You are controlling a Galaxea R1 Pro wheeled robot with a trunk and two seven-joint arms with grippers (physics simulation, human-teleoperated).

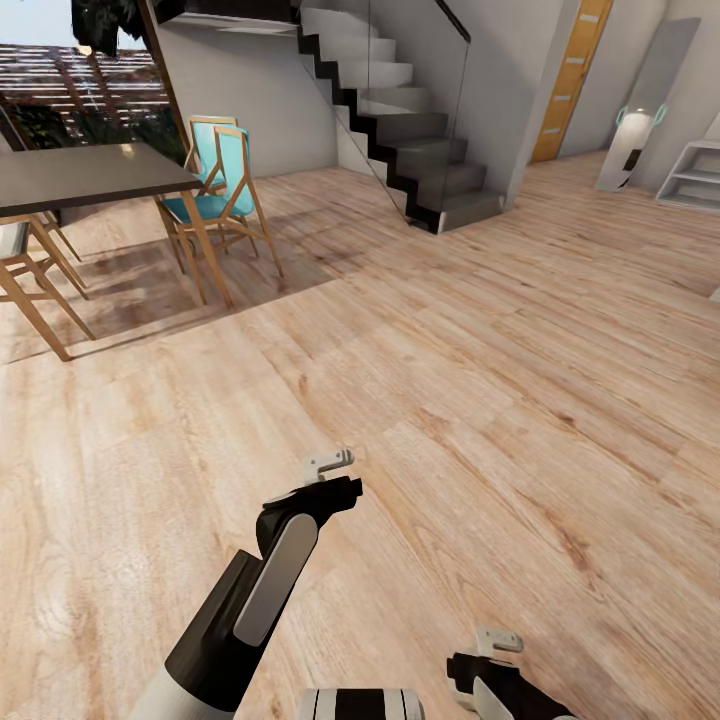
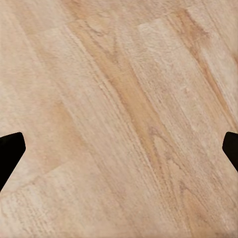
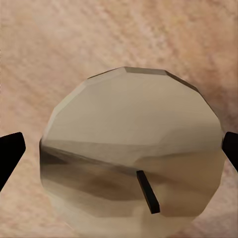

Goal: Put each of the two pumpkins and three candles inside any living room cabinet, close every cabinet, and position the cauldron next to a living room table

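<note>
The right gripper holds a candle between its fingers, wick visible, carried low for transit over the wood floor, while the left gripper hangs spread apart and empty.

Lighting, my feed: bright, even daylight from the window on my left; table and chairs cast soft shadows on the floor. Wrist views soft, slightly blurred.
</note>
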